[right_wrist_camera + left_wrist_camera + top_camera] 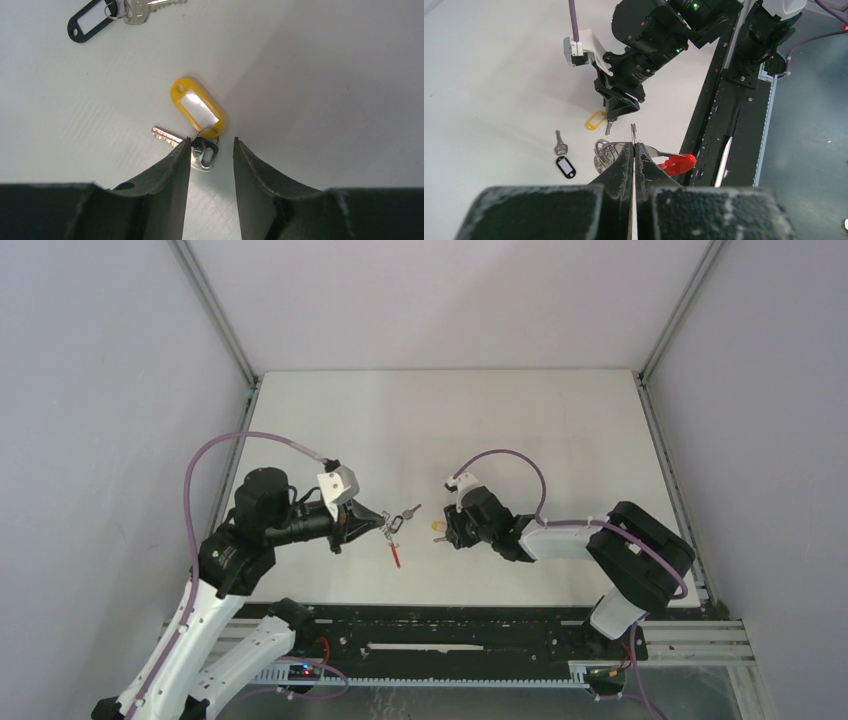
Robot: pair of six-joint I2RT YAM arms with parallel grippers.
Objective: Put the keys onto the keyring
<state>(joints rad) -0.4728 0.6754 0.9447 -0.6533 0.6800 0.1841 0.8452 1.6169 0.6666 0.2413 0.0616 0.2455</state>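
Note:
My left gripper (634, 145) is shut on one silver wire ring of the keyring (605, 152), and its red band (676, 164) hangs to the right of the fingers. From above, the left gripper (375, 523) holds the keyring (397, 555) well above the table. One of the keys, with a yellow tag (197, 106), lies on the table with its silver head (204, 156) between the open fingers of my right gripper (211, 141), against the left finger. The other key, with a black tag (95, 19), lies apart on the table between the two grippers (408, 512).
A black mounting rail (450, 635) runs along the table's near edge, in front of the red band (724, 125). Grey walls with metal posts close in the white table (450, 430) on the left, right and far sides.

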